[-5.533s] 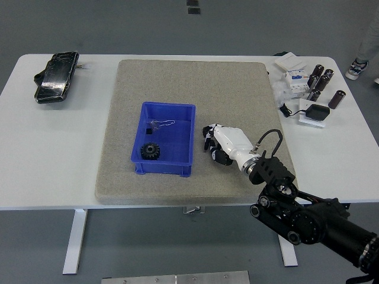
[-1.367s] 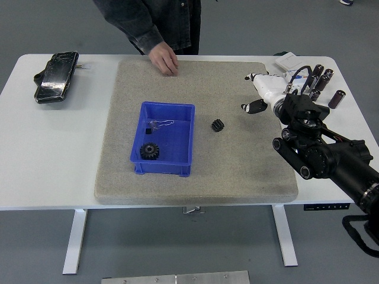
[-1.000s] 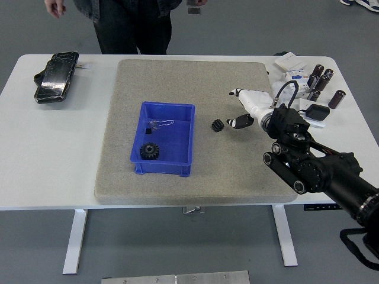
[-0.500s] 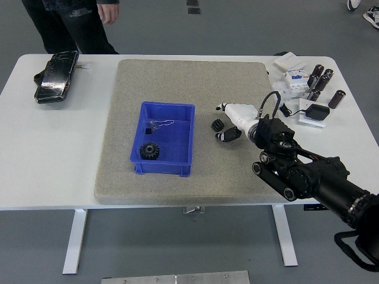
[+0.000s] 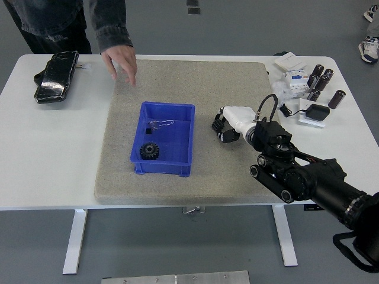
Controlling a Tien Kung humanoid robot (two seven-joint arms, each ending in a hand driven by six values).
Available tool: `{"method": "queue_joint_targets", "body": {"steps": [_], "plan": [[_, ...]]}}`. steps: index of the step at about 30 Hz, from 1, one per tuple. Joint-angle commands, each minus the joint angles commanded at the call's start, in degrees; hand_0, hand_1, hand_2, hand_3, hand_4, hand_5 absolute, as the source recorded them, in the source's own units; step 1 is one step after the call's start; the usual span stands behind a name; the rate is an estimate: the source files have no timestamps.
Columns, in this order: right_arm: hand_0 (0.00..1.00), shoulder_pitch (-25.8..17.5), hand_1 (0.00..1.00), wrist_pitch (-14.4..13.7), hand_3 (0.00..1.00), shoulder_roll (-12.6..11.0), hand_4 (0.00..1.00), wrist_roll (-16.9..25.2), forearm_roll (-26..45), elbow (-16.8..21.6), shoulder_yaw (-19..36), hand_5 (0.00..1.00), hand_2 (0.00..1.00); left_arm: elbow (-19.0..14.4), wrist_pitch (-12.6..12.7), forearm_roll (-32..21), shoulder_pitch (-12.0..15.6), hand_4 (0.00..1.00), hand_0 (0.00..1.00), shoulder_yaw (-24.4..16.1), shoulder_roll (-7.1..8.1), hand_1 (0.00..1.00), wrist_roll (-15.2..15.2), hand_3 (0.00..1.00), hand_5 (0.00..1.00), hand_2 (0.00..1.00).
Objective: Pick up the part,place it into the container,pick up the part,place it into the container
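Far left, a black pouch (image 5: 55, 76) is lying on the white table (image 5: 47, 154), long axis running near to far. A person's hand (image 5: 120, 61) is reaching in from the far side, fingers hanging over the top-left corner of the grey mat (image 5: 195, 177); half a second ago that person was standing back at the far-left edge with the hand off the table.

The blue bin (image 5: 164, 146) is sitting left of centre on the mat, long axis near to far. It is holding a black gear (image 5: 150, 151) lying flat near its near-left corner, a small black cube (image 5: 147, 130) further back and a clear bit of plastic (image 5: 161, 124) near the far wall. Contents are looking unchanged.

Just right of the bin, the right hand (image 5: 227, 128) is sitting low on the mat with black fingers (image 5: 220, 126) curling down over the spot where the second small gear was lying. That gear is visible between the fingertips now, but I can't tell its orientation or whether it's actually gripped. Half a second ago the gear was visible just left of the fingers.

Far right, a clutter of black cylinders (image 5: 320, 79), white boxes (image 5: 295, 76) and a black pad (image 5: 314, 112) is sitting on the table
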Motion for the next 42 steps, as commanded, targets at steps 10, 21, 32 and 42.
{"method": "queue_joint_targets", "body": {"steps": [10, 21, 32, 42], "plan": [[0.678, 0.01, 0.471, -1.34, 0.455, -0.19, 0.441, 0.37, 0.2, -0.03, -0.41, 0.002, 0.467, 0.0, 0.07, -0.14, 0.02, 0.643, 0.64, -0.07, 0.0, 0.617, -0.22, 0.596, 0.27, 0.584], [0.679, -0.33, 0.472, -1.79, 0.428, -1.33, 0.408, -0.78, -5.02, 6.01, 6.86, 0.002, 0.45, 0.0, 0.17, -0.4, 0.14, 0.642, 0.64, -0.03, -0.13, 0.617, -0.22, 0.596, 0.278, 0.585], [0.688, -4.7, 0.493, -4.13, 0.439, 0.63, 0.422, -2.38, -8.94, 18.98, 6.99, 0.002, 0.474, 0.0, 0.16, -0.46, 0.35, 0.642, 0.64, 0.02, -0.3, 0.617, -0.16, 0.595, 0.29, 0.585], [0.953, -5.68, 0.895, -4.12, 0.791, 2.49, 0.538, -2.24, -9.18, 21.24, 1.29, 0.18, 0.878, 0.0, 0.15, -0.41, 0.32, 0.641, 0.64, -0.07, -0.27, 0.617, -0.06, 0.595, 0.292, 0.585]]}}
